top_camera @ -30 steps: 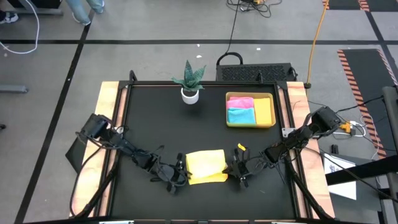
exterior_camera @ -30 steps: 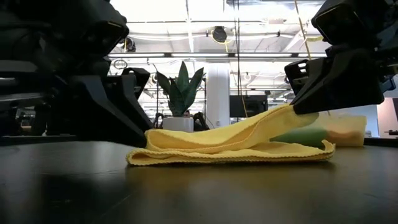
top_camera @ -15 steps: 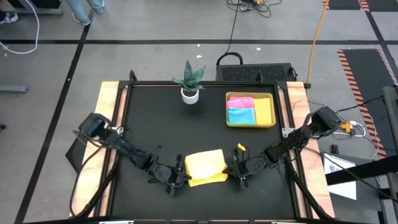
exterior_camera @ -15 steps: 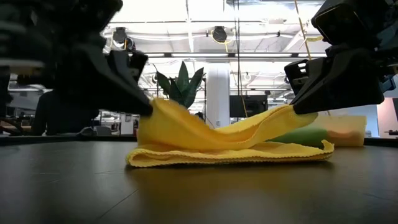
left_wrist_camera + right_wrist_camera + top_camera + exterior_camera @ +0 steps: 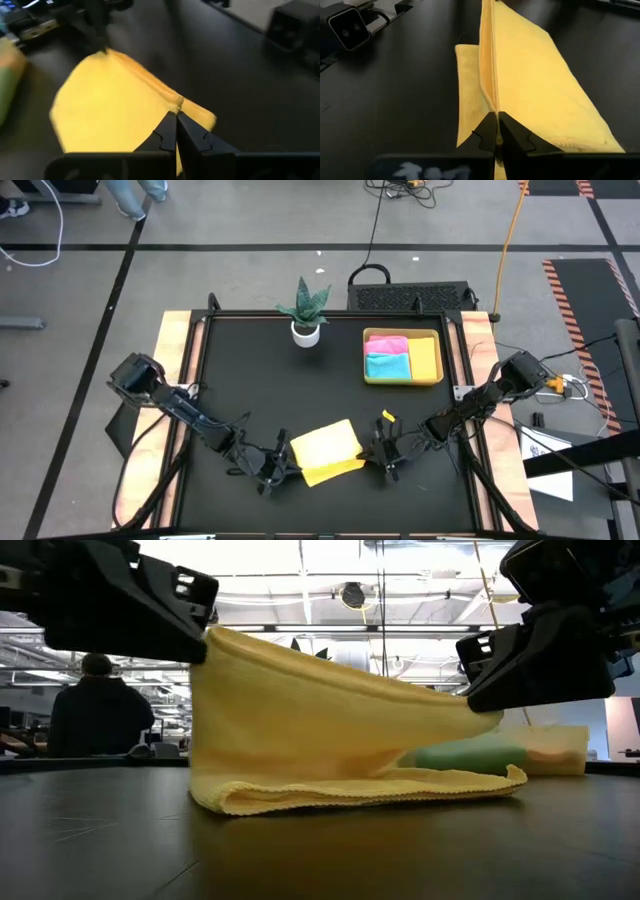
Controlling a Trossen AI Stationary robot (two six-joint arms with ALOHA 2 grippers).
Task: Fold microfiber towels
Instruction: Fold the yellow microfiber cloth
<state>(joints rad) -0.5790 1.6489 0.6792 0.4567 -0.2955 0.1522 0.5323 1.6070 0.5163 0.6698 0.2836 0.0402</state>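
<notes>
A black-topped desk [image 5: 250, 370] with pale wooden side rails anchors the scene. A potted plant [image 5: 305, 313] in a white pot stands near its far edge. Just right of the plant sits a yellow-green tray [image 5: 433, 372]. Beyond the desk's far edge, right of the plant, lies a dark perforated box [image 5: 412, 295]. Behind the desk, a dark-clothed person [image 5: 100, 710] faces away.

Black-topped bench [image 5: 250, 370] with pale wooden side rails. Upper centre: potted plant in a white pot [image 5: 305, 313]. Upper right: yellow-green tray [image 5: 403, 357]. Lower centre: yellow towel [image 5: 325, 450], its lower layer lying on the bench surface, its upper edge raised clear.
</notes>
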